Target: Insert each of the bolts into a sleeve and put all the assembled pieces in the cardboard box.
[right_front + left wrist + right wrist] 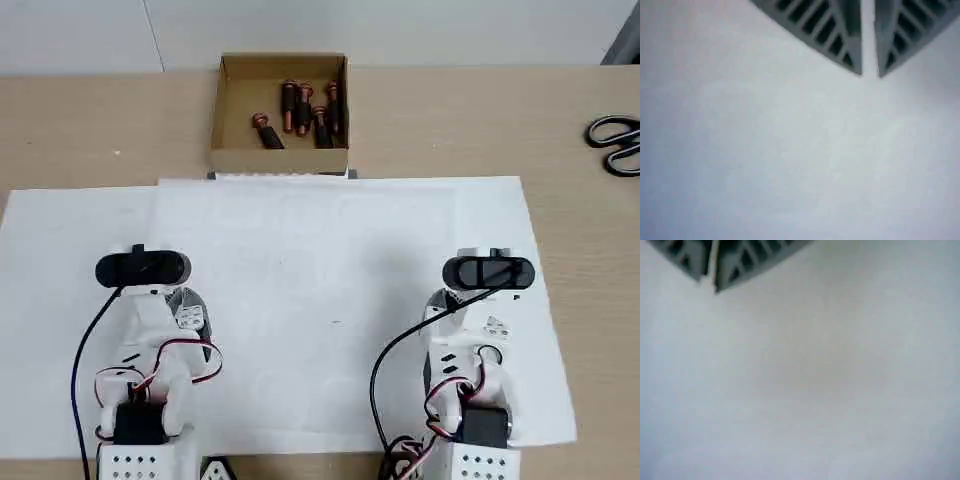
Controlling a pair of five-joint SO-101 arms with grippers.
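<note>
Two SO-101 arms sit folded back at the near edge of a white paper sheet (pixel 330 260) spread over a wooden table (pixel 80 120), each with its black wrist camera facing the far side. Beyond the sheet's far edge stands the open cardboard box (pixel 280 160), and the assembled pieces (pixel 310 110), copper-coloured bolts seated in black sleeves, lie on its floor. Most are bunched in the box's right half, their long axes running roughly from the near wall toward the far wall, and some lean a little off that line. A lone piece (pixel 268 132) lies apart toward the middle of the box on a diagonal, its copper head pointing to the far left corner and its black sleeve to the near right. How many pieces make up the bunch cannot be told for certain, as they overlap. In the left wrist view, the left gripper (pixel 870 75) hangs just above the bare paper, its ribbed grey fingers (pixel 840 30) drawn nearly together with only a thin slit between them and nothing held. In the right wrist view, the right gripper (pixel 707 286) is posed the same way over the paper, jaws all but meeting and holding nothing. A pair of black-handled scissors (pixel 615 145) rests on the table at the far right, well apart from the box and both arms.
</note>
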